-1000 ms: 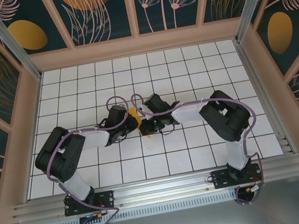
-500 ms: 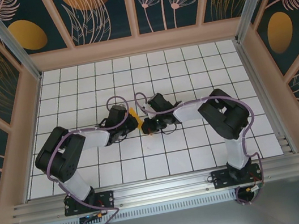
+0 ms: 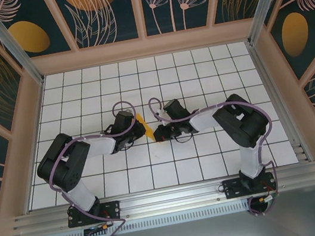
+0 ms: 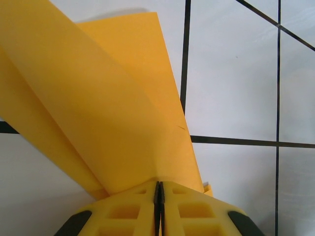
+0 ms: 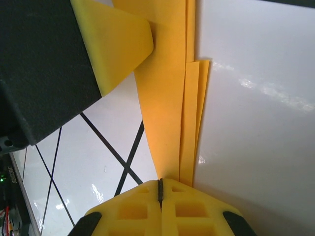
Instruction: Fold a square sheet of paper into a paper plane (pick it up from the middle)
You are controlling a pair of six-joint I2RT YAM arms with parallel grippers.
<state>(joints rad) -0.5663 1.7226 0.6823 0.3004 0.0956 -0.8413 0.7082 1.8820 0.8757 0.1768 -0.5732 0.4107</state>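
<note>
The square sheet of paper [image 3: 140, 119] is orange-yellow and folded into a narrow, layered, creased dart, the paper plane's shape, held just above the white grid table between both arms. My left gripper [image 3: 143, 131] is shut on its far end; in the left wrist view the paper [image 4: 108, 123] fans out from the closed jaws of that gripper [image 4: 158, 186]. My right gripper [image 3: 158, 134] is shut on the near end, where several stacked paper layers [image 5: 167, 98] run into the pinched jaws of the right gripper [image 5: 160, 183]. One of the left gripper's fingers [image 5: 115, 42] presses the paper at the top of the right wrist view.
The white grid table [image 3: 199, 75] is boxed in by wooden-framed wall panels [image 3: 139, 6] with orange ovals on the back and sides. An aluminium rail [image 3: 171, 197] runs along the near edge by the arm bases. Both purple cables [image 3: 120, 106] loop above the wrists.
The right arm's wrist and gripper have shifted slightly to the right along the paper. The left arm has stayed put, and both grips are unchanged.
</note>
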